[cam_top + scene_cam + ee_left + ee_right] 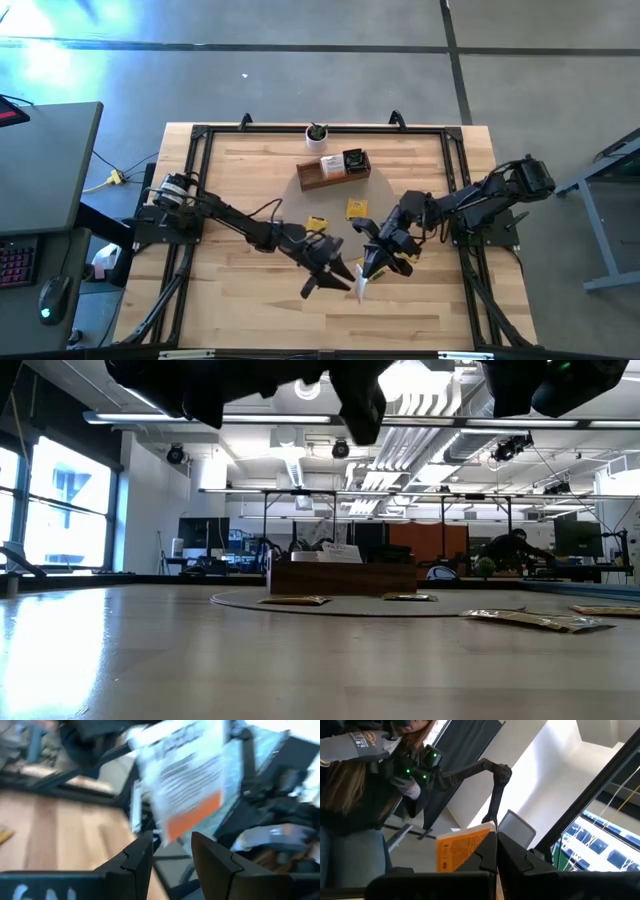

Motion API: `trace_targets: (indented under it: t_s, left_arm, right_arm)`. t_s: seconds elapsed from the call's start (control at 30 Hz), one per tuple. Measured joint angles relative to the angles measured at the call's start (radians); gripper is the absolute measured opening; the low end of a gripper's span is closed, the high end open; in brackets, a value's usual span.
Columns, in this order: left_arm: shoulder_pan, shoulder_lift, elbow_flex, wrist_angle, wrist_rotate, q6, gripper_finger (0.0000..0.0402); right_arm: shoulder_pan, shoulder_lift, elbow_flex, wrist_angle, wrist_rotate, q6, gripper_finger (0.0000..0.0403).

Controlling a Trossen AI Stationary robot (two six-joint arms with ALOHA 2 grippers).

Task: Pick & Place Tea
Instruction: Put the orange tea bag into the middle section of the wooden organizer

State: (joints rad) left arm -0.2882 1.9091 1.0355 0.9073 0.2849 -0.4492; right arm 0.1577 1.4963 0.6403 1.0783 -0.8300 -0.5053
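Observation:
My right gripper (372, 266) is shut on a tea sachet (358, 283), orange on one face (462, 851) and pale with an orange patch on the other (182, 785), held up over the table's middle. My left gripper (325, 280) is open right beside it. In the left wrist view its fingers (141, 854) stand either side of the sachet's lower corner; I cannot tell if they touch. Other sachets lie flat on the table: two (316, 223) (357, 208) near the brown tray (335, 171), two (402, 264) under the right arm. My right gripper pinches the sachet between its two shut fingers at one edge (489, 831). The sachet is lifted clear of the table and sticks out past the fingertips toward my left gripper.
A small white pot with a plant (317, 135) stands behind the tray at the far edge. In the low view sachets (295, 600) (535, 620) lie flat on the wood. A person in grey gloves (360, 750) shows in the right wrist view, beyond the table.

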Motion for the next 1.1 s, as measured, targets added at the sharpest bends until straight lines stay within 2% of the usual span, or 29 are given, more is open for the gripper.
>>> trace_targets:
  t_s: [0.23, 0.43, 0.57, 0.67, 0.73, 0.93, 1.1]
  left_arm:
    - [0.0, 0.0, 0.0, 0.033, 0.019, 0.003, 0.0133]
    - [0.0, 0.0, 0.0, 0.033, 0.02, 0.017, 0.0133]
    - [0.0, 0.0, 0.0, 0.048, 0.021, 0.026, 0.0133]
    - [0.001, 0.0, 0.0, 0.088, 0.043, 0.026, 0.0133]
    - [0.001, -0.001, 0.003, 0.103, 0.06, 0.029, 0.0133]
    - [0.001, -0.001, 0.043, 0.053, 0.079, 0.029, 0.0133]
    - [0.001, -0.001, 0.071, -0.05, 0.066, 0.029, 0.0122]
  right_arm:
    - [0.0, 0.0, 0.0, 0.014, -0.015, -0.021, 0.0]
    - [0.0, 0.0, 0.0, 0.003, -0.017, -0.155, 0.0]
    - [0.0, 0.0, 0.0, -0.003, -0.068, -0.217, 0.0]
    - [0.0, 0.0, 0.0, -0.062, -0.076, -0.232, 0.0]
    - [0.0, 0.0, 0.0, -0.109, -0.042, -0.244, 0.0]
    - [0.0, 0.0, 0.0, -0.109, -0.024, -0.263, 0.0]
    - [0.0, 0.0, 0.0, -0.102, -0.038, -0.257, 0.0]
